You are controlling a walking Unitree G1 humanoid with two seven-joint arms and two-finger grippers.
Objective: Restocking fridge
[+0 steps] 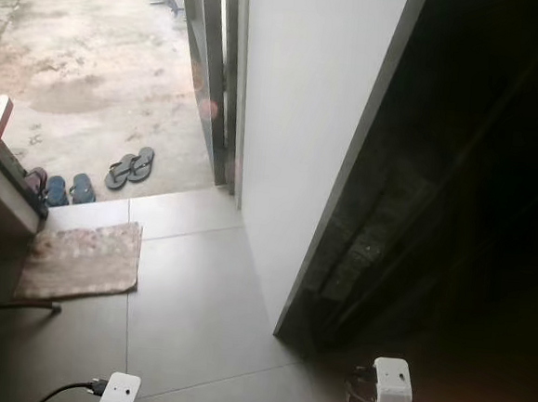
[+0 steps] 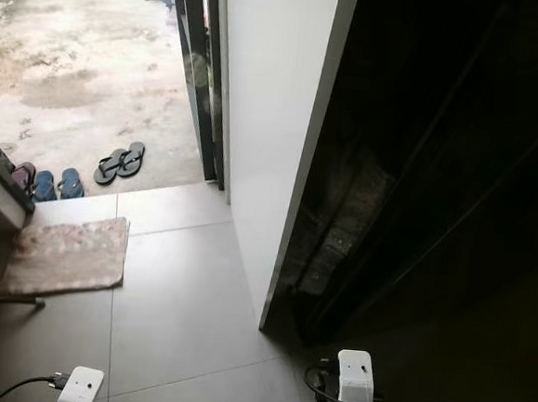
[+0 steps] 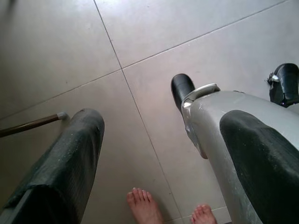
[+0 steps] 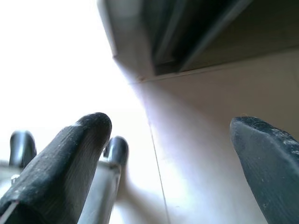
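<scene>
The head camera looks down on a grey tiled floor (image 1: 195, 316) beside an open doorway. A tall white panel (image 1: 303, 120), apparently the fridge side or door, stands upright on the tiles, its dark edge facing a black, unlit space (image 1: 476, 180) on the right whose contents cannot be made out. Past the threshold lies a bare concrete yard (image 1: 84, 65). A pair of grey flip-flops (image 1: 129, 167) rests on the concrete just outside, with blue sandals (image 1: 70, 188) further left, near a worn doormat (image 1: 83, 259) on the tiles. Both arms hang low, wrists visible at the bottom of the head view. The left claw (image 3: 163, 154) points at the floor, its two black fingers (image 3: 74, 154) spread wide with nothing between them; behind it stand the robot's silver leg and black foot (image 3: 182, 88), and a person's bare toes (image 3: 142, 205) rest on the tile. A thin table leg stands on the floor nearby. The right claw (image 4: 173, 158) is likewise wide open and holds nothing, aimed at the base of the white panel.
</scene>
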